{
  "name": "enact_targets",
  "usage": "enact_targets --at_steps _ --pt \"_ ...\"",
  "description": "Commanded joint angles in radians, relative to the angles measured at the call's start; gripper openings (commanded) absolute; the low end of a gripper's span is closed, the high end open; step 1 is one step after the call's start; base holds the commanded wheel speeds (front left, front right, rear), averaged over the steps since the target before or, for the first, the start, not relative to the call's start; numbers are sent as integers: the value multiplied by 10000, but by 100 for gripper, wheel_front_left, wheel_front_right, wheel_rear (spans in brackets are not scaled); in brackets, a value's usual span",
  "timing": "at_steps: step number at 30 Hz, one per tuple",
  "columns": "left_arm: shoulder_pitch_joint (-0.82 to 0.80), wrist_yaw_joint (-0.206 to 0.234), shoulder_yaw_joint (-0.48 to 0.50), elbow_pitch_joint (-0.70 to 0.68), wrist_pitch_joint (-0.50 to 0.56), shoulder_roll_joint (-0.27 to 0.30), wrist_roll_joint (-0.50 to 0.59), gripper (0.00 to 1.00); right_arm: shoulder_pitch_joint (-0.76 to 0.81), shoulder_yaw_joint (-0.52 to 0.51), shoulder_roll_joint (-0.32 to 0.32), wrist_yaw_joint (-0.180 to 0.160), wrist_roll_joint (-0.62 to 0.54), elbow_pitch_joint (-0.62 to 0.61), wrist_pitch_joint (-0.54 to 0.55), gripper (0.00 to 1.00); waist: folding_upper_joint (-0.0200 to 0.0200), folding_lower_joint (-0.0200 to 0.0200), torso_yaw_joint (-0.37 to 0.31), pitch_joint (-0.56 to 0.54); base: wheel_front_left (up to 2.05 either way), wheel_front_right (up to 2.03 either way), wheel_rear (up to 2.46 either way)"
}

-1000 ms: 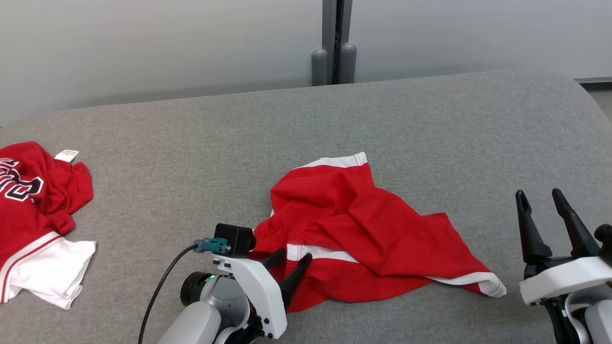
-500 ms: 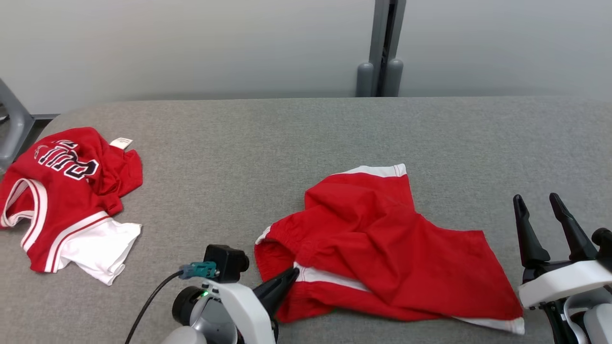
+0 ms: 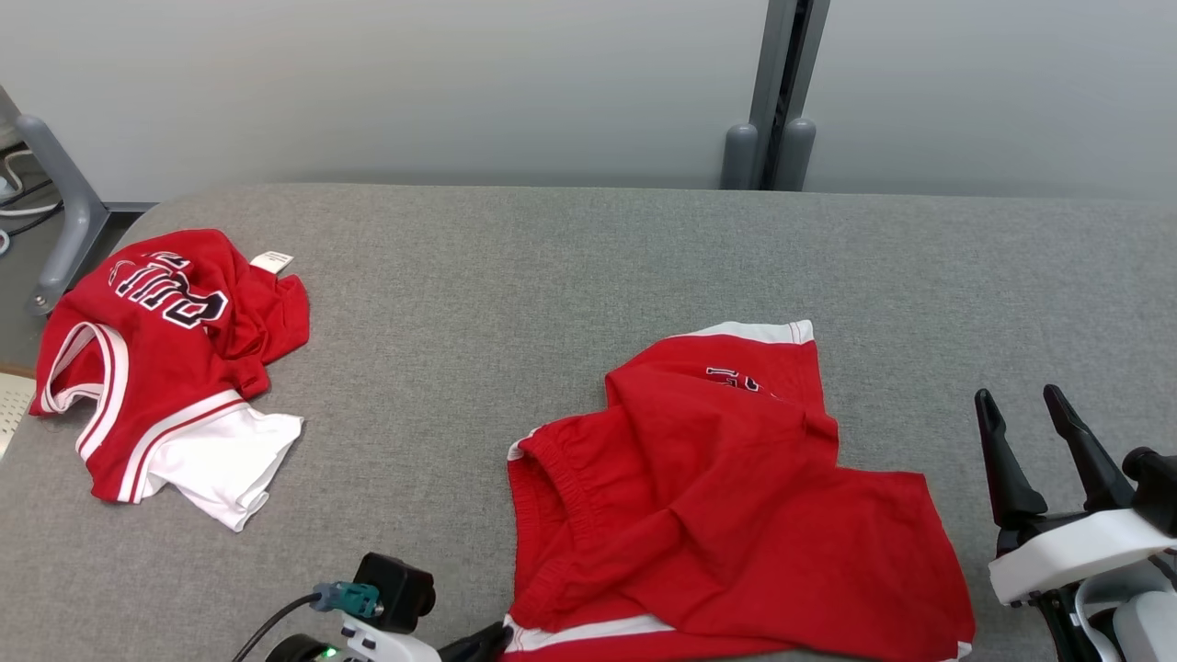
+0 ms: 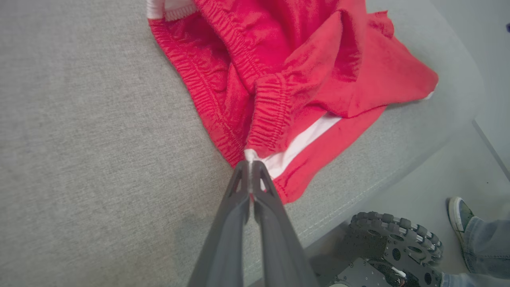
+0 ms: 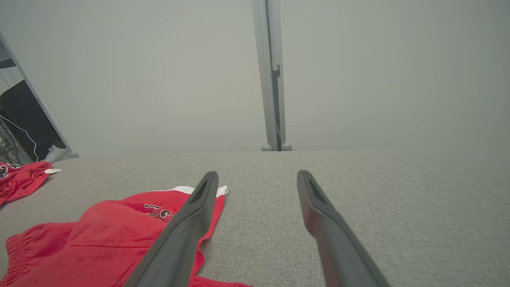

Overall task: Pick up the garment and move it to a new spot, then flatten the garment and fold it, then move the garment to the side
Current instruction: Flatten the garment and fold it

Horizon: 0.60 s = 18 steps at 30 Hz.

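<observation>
The garment (image 3: 726, 496) is a pair of red shorts with white trim, lying crumpled near the front edge of the grey padded table (image 3: 552, 276). My left gripper (image 4: 250, 167) is shut on the garment (image 4: 287, 75) at the white-trimmed end of its elastic waistband; in the head view its fingers (image 3: 478, 641) barely show at the bottom edge. My right gripper (image 3: 1021, 405) stands open at the lower right, just right of the garment and touching nothing. In the right wrist view the right gripper (image 5: 257, 177) is above the table, with the garment (image 5: 103, 239) at lower left.
A red and white jersey (image 3: 165, 359) with dark lettering lies crumpled at the table's left end. A grey post (image 3: 777, 92) stands behind the far edge. Below the near edge are my wheeled base (image 4: 394, 243) and a person's shoe (image 4: 458, 215).
My left gripper shut on the waistband corner and drew it toward the front edge, stretching the shorts. The head camera has turned left, so the whole scene has shifted right.
</observation>
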Motion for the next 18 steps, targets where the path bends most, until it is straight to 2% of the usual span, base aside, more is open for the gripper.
enact_targets --at_steps 1,2,3,4,5,8,12,13,18 --pt "147 67 32 -20 41 31 -78 0 -4 22 -72 3 82 26 -44 100 0 0 -29 -12 0 0 0" --pt "177 100 43 -46 43 22 -103 0 -8 55 -79 3 67 51 -44 100 0 0 -58 -28 0 0 0" --pt "224 140 69 -64 5 18 -130 8 -12 84 -91 3 71 88 -44 100 0 0 -92 -46 0 0 0" --pt "271 168 113 -82 -82 -22 -189 78 -21 111 -102 3 88 124 -44 100 0 0 -126 -71 0 0 0" --pt "324 174 167 -107 -179 -82 -252 100 -23 142 -107 3 99 154 -44 100 0 0 -163 -103 0 0 0" --pt "463 224 488 -331 -657 -173 -476 100 28 189 -113 3 120 204 -44 100 0 0 -271 -207 0 0 0" --pt "421 564 1171 -706 -1851 -127 -170 100 249 266 -56 3 111 224 -44 100 0 0 -373 -417 0 0 0" --pt "421 564 1171 -706 -1851 -127 -170 100 249 266 -56 3 111 224 -44 100 0 0 -373 -417 0 0 0" --pt "380 1235 1983 -935 -3541 -108 579 100 602 404 -56 3 167 274 -44 100 0 0 -513 -604 0 0 0"
